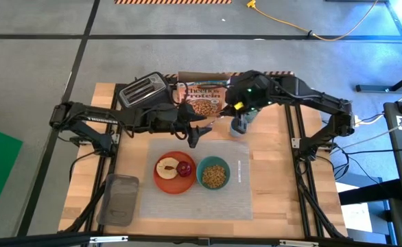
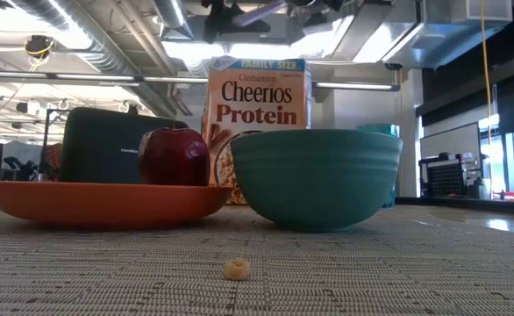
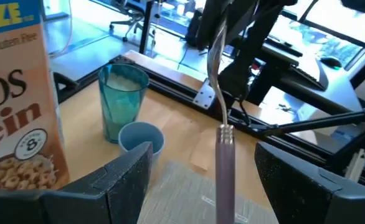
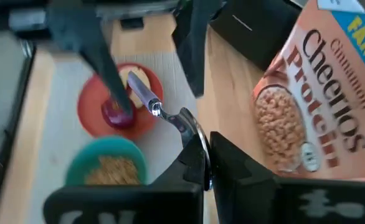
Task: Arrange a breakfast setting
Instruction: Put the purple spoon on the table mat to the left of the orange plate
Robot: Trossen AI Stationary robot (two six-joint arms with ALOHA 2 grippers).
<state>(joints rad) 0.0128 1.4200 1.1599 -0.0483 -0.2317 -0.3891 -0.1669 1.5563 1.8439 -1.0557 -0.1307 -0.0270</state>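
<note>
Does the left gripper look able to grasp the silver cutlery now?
Probably yes: the silver cutlery lies between the open fingers of the left gripper, while the right gripper holds its other end.

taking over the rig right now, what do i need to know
Right gripper: shut on the silver utensil, behind the placemat.
Left gripper: open, fingers either side of the utensil's handle, not touching it.
Done: plate with toast and apple, and bowl of cereal, on the placemat.
Left: place the utensil; tumbler is off the mat, by the cereal box.
</note>
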